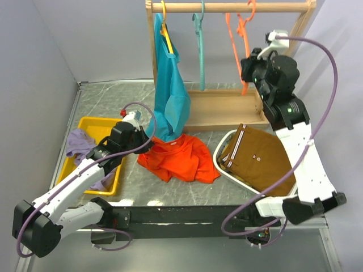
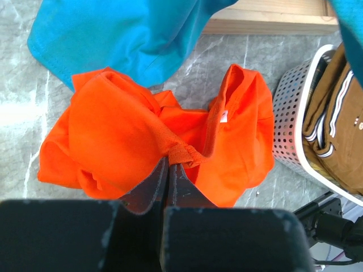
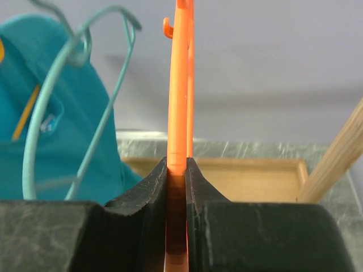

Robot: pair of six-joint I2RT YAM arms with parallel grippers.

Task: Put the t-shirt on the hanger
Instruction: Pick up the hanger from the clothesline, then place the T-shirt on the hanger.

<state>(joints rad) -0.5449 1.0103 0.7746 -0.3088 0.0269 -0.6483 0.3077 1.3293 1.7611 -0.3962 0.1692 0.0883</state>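
Note:
The orange-red t-shirt (image 1: pixel 181 160) lies crumpled on the table below the teal shirt. My left gripper (image 1: pixel 146 145) is shut on its collar; in the left wrist view the collar band (image 2: pixel 184 152) sits pinched between the closed fingertips (image 2: pixel 168 164). The orange hanger (image 1: pixel 237 39) hangs by its hook from the wooden rail (image 1: pixel 227 8) at the back right. My right gripper (image 1: pixel 247 72) is shut on its lower part; in the right wrist view the orange bar (image 3: pixel 177 102) rises straight up from the closed jaws (image 3: pixel 177 164).
A teal t-shirt (image 1: pixel 170 90) hangs on a yellow hanger (image 1: pixel 163 21) at the rail's left, a bare teal hanger (image 1: pixel 199 34) beside it. A white basket (image 1: pixel 226 167) holds brown cloth. A yellow tray (image 1: pixel 91 127) with lilac cloth (image 1: pixel 79 143) stands left.

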